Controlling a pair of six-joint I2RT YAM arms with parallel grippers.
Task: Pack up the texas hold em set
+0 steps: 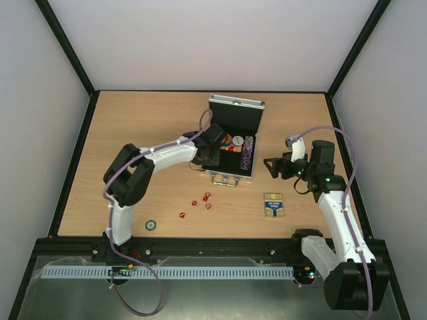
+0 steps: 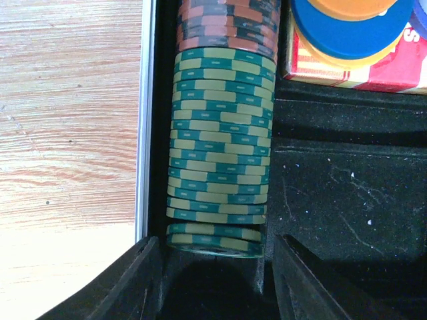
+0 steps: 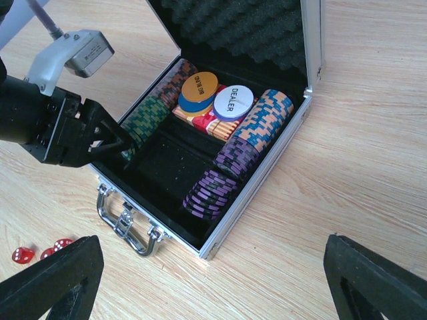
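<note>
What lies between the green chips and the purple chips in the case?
Only a bare black-lined compartment, seen in the right wrist view between the green chips and purple chips.

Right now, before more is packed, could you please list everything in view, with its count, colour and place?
case: one, silver, open, mid table
chip rows: two, green/brown and purple/blue-orange, inside case
buttons: several, orange, blue, yellow, white, purple, on red-and-yellow pack in case
dice: several, red, table before case
loose chip: one, dark, near left arm base
card deck box: one, blue-and-yellow, table near right arm
left gripper: one, black, open, at green chips
right gripper: one, black, open, beside case
</note>
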